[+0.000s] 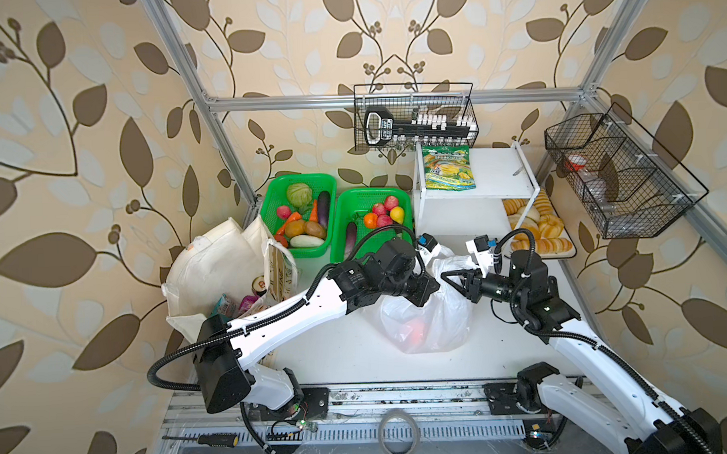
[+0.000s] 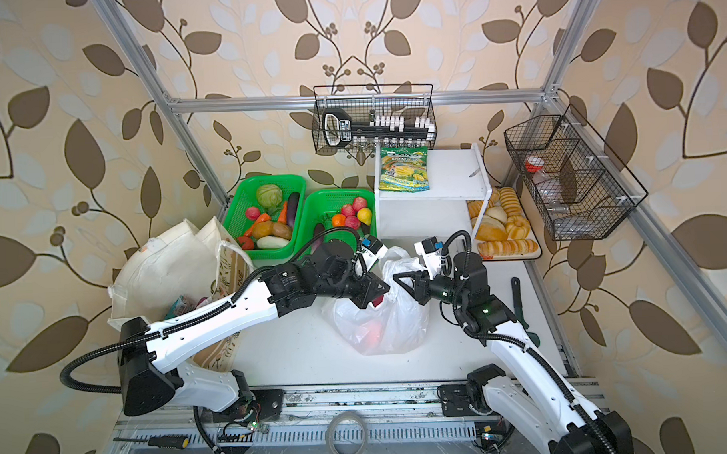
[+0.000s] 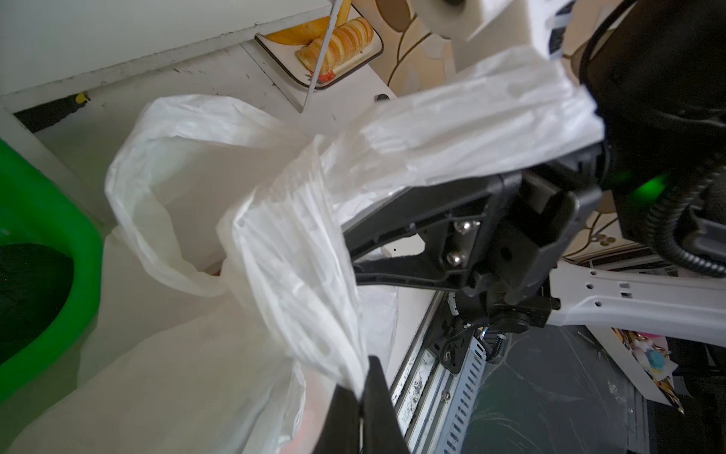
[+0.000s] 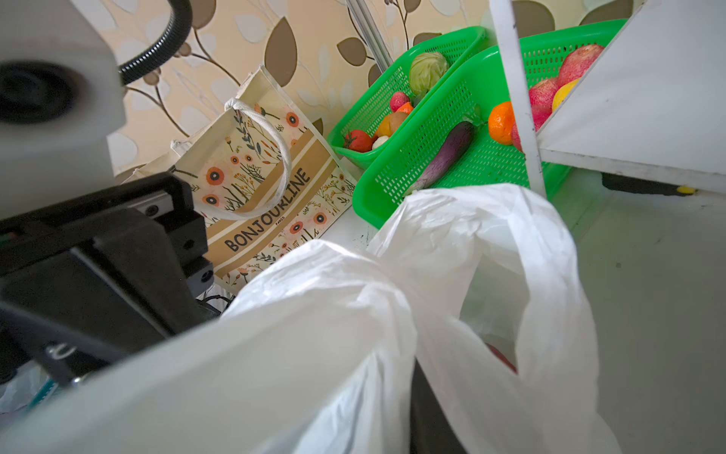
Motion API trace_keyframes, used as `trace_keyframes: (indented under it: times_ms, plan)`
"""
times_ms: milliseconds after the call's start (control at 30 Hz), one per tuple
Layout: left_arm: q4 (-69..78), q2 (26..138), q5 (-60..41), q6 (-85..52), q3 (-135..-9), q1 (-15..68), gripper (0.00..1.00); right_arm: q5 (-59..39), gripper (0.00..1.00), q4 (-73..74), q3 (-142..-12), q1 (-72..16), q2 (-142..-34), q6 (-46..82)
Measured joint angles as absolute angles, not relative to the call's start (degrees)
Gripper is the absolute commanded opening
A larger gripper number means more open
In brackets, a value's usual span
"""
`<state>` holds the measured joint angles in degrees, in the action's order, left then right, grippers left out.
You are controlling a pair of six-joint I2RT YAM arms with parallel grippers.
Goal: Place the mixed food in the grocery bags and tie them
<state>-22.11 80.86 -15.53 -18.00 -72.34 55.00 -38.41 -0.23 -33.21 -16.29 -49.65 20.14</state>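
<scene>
The cloth tote (image 1: pixel 213 266) sits loaded at the left; mid-table the left claw (image 3: pixel 359 395) pinches one handle of the plastic bag (image 1: pixel 431 321), whether the right claw (image 1: pixel 449 277) grips the other I can't tell, so tying looks begun: next, cross and pull.

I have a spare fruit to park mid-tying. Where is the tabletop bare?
Bare: white tabletop between the translucent white plastic bag and the metal rail; white shelf top right of the green-yellow snack pouch. Crowded: around the cream cloth tote and green mesh baskets.
</scene>
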Motion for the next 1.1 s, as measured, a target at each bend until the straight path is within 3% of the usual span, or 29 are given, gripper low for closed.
trace_keyframes:
  times_ms: [233, 400, 600, 933, 1100]
  plan:
    - [-22.5, 80.4, -16.5, -18.0, -70.1, 55.0, 0.0, -42.2, 0.6, -0.1, -33.1, -14.8, -49.6, 22.2]
    - [-22.8, 79.9, -16.4, -18.2, -67.0, 55.0, 0.0, -47.1, 0.69, 0.6, -33.1, -14.5, -51.2, 25.1]
    - [-21.2, 79.8, -17.1, -18.5, -65.3, 55.0, 0.0, -47.9, 0.73, 0.8, -33.1, -14.9, -53.1, 27.8]
    - [-18.1, 79.9, -17.9, -19.3, -65.2, 55.1, 0.0, -38.9, 0.71, -1.6, -34.0, -19.2, -56.2, 27.9]
    - [-17.9, 80.6, -17.9, -19.3, -65.0, 55.2, 0.0, -38.1, 0.74, -1.5, -34.1, -19.3, -56.3, 28.7]
